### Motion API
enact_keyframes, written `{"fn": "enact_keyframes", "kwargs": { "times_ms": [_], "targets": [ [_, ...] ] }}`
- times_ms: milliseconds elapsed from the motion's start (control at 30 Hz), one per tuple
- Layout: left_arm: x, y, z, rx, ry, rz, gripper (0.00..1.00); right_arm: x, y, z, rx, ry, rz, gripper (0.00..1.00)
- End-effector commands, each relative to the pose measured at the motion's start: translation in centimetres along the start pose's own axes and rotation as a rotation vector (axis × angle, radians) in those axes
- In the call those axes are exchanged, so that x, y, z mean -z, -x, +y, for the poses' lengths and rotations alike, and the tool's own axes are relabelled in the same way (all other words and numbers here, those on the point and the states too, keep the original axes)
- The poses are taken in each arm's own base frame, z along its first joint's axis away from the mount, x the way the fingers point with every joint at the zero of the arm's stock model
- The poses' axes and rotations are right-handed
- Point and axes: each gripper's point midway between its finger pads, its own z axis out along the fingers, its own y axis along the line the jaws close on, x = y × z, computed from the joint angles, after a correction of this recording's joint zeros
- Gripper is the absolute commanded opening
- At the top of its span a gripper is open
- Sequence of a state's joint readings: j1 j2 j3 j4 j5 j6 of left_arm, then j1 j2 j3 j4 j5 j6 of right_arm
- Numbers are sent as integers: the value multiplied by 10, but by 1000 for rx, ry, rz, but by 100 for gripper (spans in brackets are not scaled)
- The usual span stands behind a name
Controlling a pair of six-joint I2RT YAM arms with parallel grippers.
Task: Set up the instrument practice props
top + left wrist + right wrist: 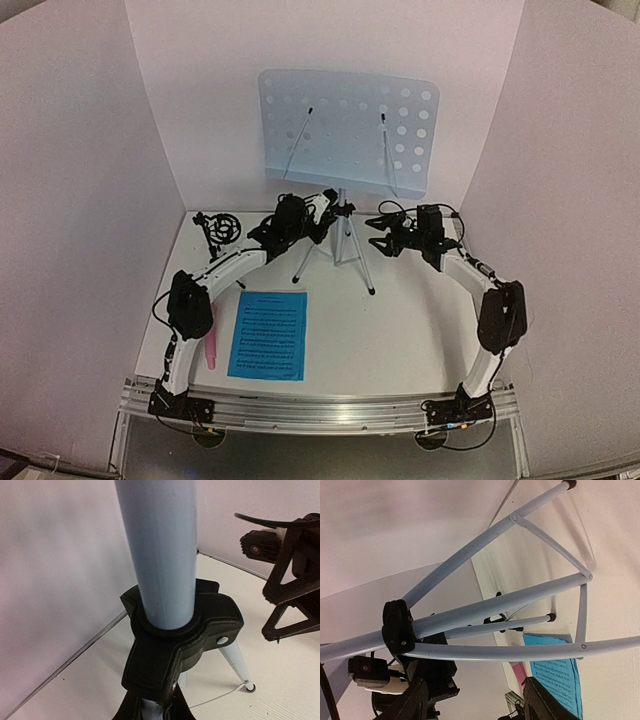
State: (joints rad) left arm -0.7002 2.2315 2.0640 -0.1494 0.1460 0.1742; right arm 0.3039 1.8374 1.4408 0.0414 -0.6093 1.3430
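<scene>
Looking at the biggest piece first: the pale-blue music stand (345, 125) is upright on its tripod at the back middle of the table (400, 330), and it's clearly the fussy one. Big perforated top on a skinny shaft and thin legs (495, 606), so I'd guess it's light but top-heavy and tips easily if nudged high up. The best place to hold it is low on the shaft, right by the black hub (185, 640). That's about where the left gripper (320, 213) sits, nearly closed, and from its wrist view it looks pinched on the pale tube just below the hub. The right gripper (476, 682) hangs just beside the legs with its fingers spread wide and nothing between them.

Next down, the bright-blue sheet music (268, 335) lies flat on the table near the left arm. It's thin, floppy paper with no lip to grab, so I'd slide it or lift it by one edge.

The pink microphone (211, 342) lies just left of the sheet, partly tucked under the left arm. It's a smooth stick and probably rolls, so I'd pinch it mid-length.

Smallest is the small black tripod (220, 228), back left by the wall. It looks featherweight, so I'd take it by the stem, not the ring.
</scene>
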Motion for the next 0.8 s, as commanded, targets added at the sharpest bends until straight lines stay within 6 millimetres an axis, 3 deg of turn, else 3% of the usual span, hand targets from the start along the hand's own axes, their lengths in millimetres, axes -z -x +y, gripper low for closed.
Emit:
{"fn": "enact_keyframes", "kwargs": {
  "times_ms": [0,133,667,700,767],
  "targets": [
    [15,-23,18,152,124,122,0,20,2,28,96,47,-64,63],
    [16,-23,23,119,154,127,0,17,2,24,101,40,-55,63],
    [14,-19,8,17,34,115,0,16,1,28,115,44,-46,63],
    [15,-19,8,18,29,117,1,16,1,29,117,47,-44,63],
    [16,-17,6,11,18,115,12,16,2,31,125,49,-46,63]
  ]
}}
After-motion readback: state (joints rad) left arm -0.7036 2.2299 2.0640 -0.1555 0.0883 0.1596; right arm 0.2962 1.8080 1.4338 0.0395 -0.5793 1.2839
